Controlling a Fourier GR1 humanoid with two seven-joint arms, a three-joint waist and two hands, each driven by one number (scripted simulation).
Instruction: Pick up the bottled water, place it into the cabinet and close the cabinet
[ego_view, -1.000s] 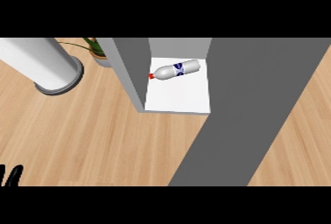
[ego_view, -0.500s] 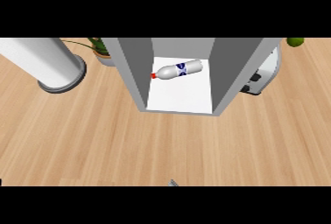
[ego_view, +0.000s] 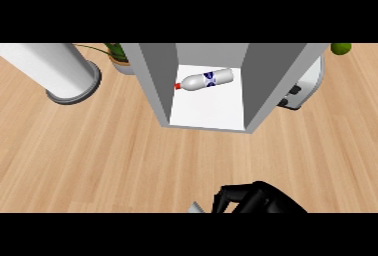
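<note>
My robot hand (ego_view: 255, 200) shows at the lower edge of the head view, right of centre over the wooden bench (ego_view: 96, 150), fingers curled in and holding nothing. The bottled water (ego_view: 207, 80) lies on its side on the white floor of the open grey cabinet (ego_view: 159, 85), red cap toward the left wall, well apart from my robot hand. A white cylinder (ego_view: 55, 70) stands on the bench left of the cabinet.

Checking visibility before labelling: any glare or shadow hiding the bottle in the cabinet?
Head view: the bottled water lies evenly lit on the cabinet's white floor, no glare; the inner walls read grey, shaded. Only the black right hand is cut off at the lower edge.
</note>
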